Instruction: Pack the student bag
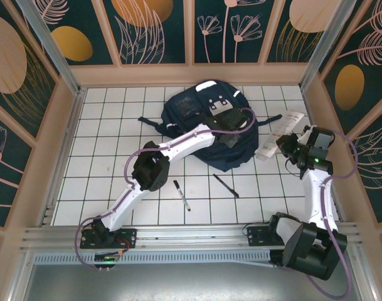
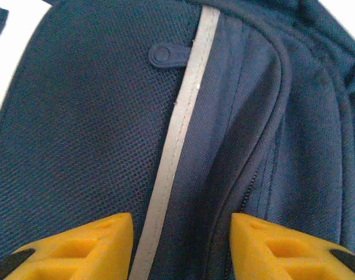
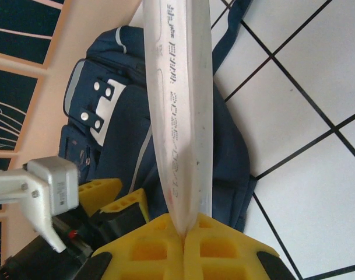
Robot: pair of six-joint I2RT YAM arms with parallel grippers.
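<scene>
The student bag (image 1: 191,113) lies flat at the back middle of the tiled table, navy blue with white patches. My left gripper (image 1: 231,139) is down on its right part. In the left wrist view its yellow fingertips (image 2: 90,245) stand apart, open (image 2: 182,233), over the bag fabric (image 2: 78,146), with a light reflective stripe (image 2: 177,134) and a zip line (image 2: 253,181) between them. My right gripper (image 1: 285,145) hovers just right of the bag, shut (image 3: 183,233) on the edge of a thin white printed packet (image 3: 180,116), which points toward the bag (image 3: 125,140).
A dark pen and a light pen with a dark cap lie on the tiles in front of the bag. A bag strap (image 1: 269,119) trails to the right under the white packet (image 1: 280,133). Wooden walls close in the table on three sides.
</scene>
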